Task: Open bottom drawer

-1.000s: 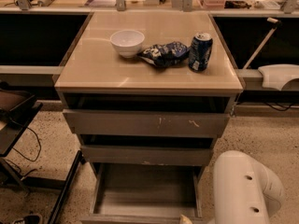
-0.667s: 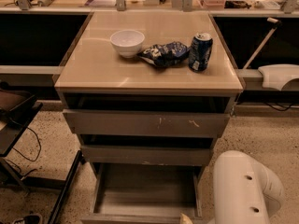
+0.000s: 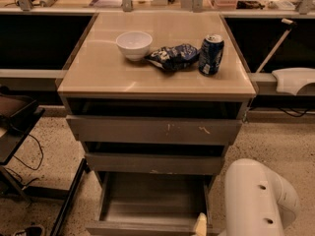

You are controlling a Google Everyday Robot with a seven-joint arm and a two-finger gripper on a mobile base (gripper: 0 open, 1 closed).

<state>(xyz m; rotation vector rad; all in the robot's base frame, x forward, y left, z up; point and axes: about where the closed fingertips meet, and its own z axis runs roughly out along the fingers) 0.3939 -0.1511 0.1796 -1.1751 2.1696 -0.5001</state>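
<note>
the bottom drawer (image 3: pixel 147 205) of a grey three-drawer cabinet stands pulled out at the lower centre of the frame. its shallow grey box is open to view and its plain front reaches the bottom edge. above it, the middle drawer front (image 3: pixel 155 163) and the wider top drawer front (image 3: pixel 123 130), marked with white scratches, each sit below a dark gap. on the tan cabinet top (image 3: pixel 98 73) sit a white bowl (image 3: pixel 134 44), a crumpled dark blue snack bag (image 3: pixel 172 57) just beside it, and an upright blue can (image 3: pixel 211 54) at the bag's right end. speckled floor (image 3: pixel 54 151) lies open left of the drawer as far as a slanting black stand leg (image 3: pixel 69 195). the robot's white arm (image 3: pixel 258 200) fills the lower right corner. the gripper (image 3: pixel 200 225) shows only as a pale tip at the drawer's front right corner; whether it is spread or closed cannot be told.
</note>
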